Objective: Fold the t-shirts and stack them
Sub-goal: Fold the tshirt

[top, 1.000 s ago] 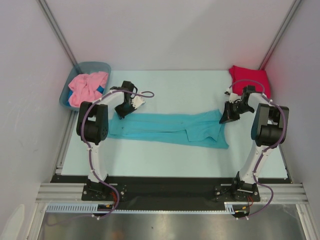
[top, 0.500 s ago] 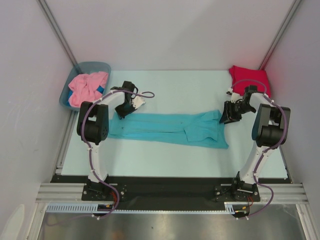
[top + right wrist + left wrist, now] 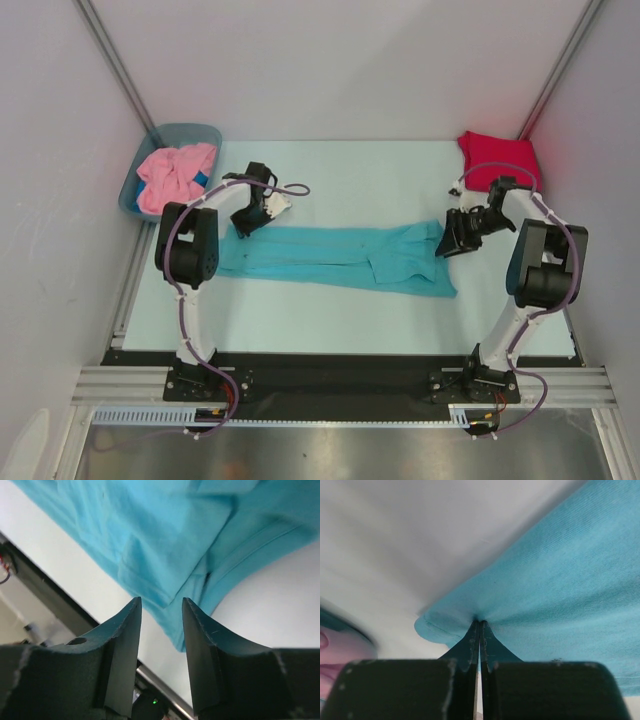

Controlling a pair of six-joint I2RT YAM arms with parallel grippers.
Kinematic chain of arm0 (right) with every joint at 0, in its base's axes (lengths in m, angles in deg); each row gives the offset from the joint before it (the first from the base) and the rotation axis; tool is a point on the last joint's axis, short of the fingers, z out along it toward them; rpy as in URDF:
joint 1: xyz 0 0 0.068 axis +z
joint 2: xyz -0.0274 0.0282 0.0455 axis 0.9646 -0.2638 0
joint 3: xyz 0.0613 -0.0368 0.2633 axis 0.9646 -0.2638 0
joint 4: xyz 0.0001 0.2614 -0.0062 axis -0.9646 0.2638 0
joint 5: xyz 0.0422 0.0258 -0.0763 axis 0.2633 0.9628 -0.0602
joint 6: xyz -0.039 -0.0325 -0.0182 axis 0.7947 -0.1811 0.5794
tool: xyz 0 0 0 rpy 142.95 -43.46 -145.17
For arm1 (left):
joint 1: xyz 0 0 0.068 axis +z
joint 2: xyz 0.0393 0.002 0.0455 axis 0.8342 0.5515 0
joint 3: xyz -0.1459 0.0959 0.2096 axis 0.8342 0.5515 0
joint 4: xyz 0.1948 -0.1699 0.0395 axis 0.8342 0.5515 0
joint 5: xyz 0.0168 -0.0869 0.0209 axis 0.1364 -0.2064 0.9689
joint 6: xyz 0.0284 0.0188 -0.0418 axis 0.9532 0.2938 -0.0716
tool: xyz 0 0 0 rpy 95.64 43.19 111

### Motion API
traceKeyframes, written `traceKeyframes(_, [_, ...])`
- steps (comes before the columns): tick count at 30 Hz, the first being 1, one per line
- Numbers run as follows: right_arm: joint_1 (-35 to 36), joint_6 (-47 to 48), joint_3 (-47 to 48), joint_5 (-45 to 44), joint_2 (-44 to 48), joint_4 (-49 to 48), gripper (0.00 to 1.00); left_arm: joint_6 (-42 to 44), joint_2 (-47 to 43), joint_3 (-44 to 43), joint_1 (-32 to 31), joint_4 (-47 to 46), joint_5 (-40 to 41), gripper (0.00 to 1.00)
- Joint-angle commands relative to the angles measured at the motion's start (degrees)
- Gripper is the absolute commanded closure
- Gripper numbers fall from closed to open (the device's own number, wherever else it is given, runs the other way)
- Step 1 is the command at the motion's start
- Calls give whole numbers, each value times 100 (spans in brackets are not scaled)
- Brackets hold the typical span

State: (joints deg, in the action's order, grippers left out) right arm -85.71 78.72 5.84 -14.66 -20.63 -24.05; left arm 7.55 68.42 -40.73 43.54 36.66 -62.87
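Note:
A turquoise t-shirt [image 3: 340,257] lies stretched in a long band across the middle of the table. My left gripper [image 3: 241,228] is shut on its left end; the left wrist view shows the cloth [image 3: 560,580] puckered where the closed fingertips [image 3: 480,624] pinch it. My right gripper [image 3: 446,244] stands open just above the shirt's right end, with nothing between its fingers [image 3: 161,600] and the turquoise cloth [image 3: 165,530] lying below. A crimson red t-shirt [image 3: 498,158] sits folded at the back right corner. A pink t-shirt [image 3: 175,175] is crumpled in the tub.
The grey-blue plastic tub [image 3: 200,131] stands at the back left, close to the left arm. White enclosure walls close in the table on three sides. A black rail with both arm bases [image 3: 340,385] runs along the near edge.
My right gripper has opened and let go of the turquoise shirt's right end, which now lies on the table. The left gripper has kept its grip and place.

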Motion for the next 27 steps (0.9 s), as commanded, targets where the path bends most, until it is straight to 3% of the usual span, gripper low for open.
traceKeyframes(1, [89,306,-246,338,-167,396,58,47,259,-127,7,-326,42,100])
traceKeyframes(27, [169,632,-721,110,-379,449,61,55,127,-110,-10,-308,59,100])
